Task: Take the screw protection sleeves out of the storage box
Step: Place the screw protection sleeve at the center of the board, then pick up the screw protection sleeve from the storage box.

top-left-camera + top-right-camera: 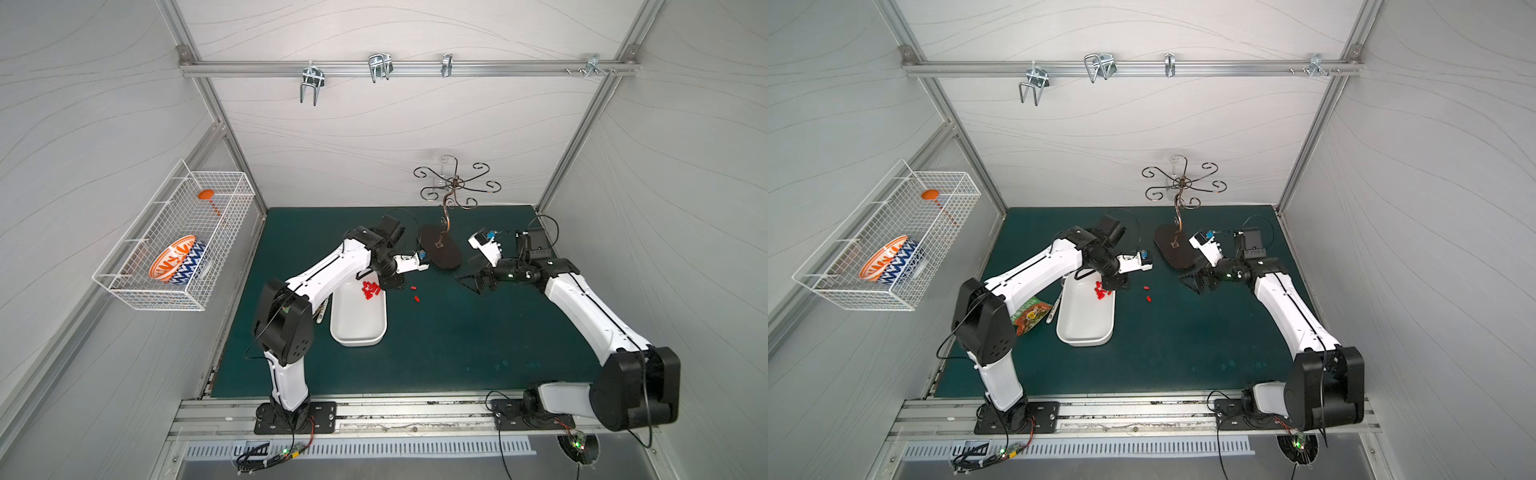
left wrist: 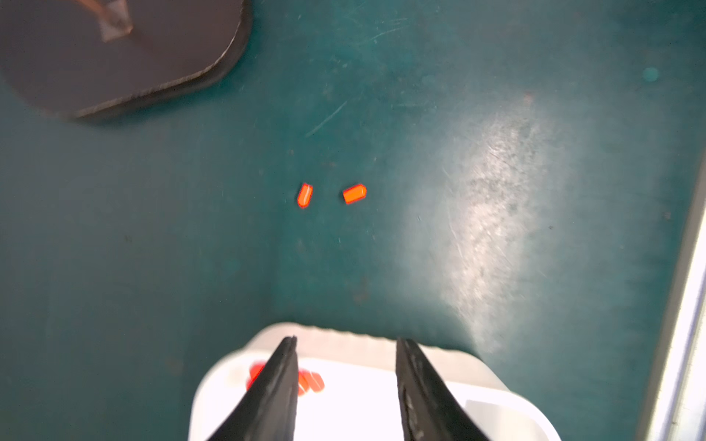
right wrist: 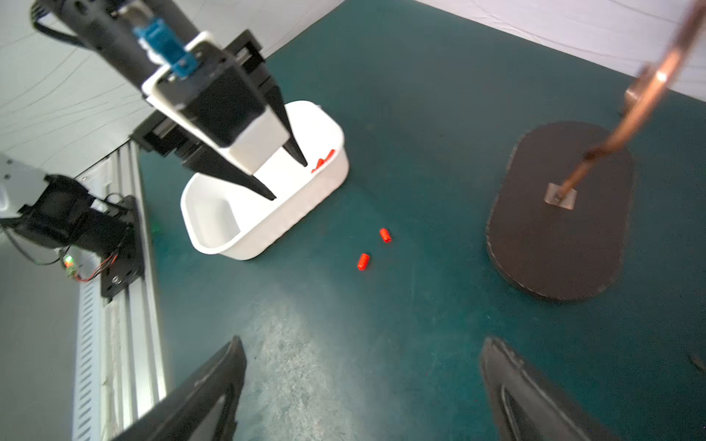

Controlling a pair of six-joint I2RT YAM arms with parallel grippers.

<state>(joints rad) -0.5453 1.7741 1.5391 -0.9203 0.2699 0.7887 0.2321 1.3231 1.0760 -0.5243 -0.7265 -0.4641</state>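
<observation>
The white storage box (image 1: 357, 328) (image 1: 1084, 324) lies on the green mat, left of centre. A cluster of red screw protection sleeves (image 1: 370, 289) (image 1: 1100, 291) lies in its far end. Two more sleeves (image 1: 414, 287) (image 1: 417, 298) lie on the mat just right of the box, also visible in the wrist views (image 2: 305, 195) (image 3: 363, 262). My left gripper (image 1: 392, 284) (image 2: 345, 340) (image 3: 288, 181) hangs over the box's far end, open, with nothing between its fingers. My right gripper (image 1: 467, 284) (image 3: 361, 340) hovers wide open above bare mat, right of the loose sleeves.
A curly metal stand on a dark oval base (image 1: 440, 253) sits behind the loose sleeves, between the arms. A snack packet (image 1: 1030, 313) and a pen (image 1: 1052, 311) lie left of the box. A wire basket (image 1: 174, 245) on the left wall holds a patterned bowl (image 1: 178, 259).
</observation>
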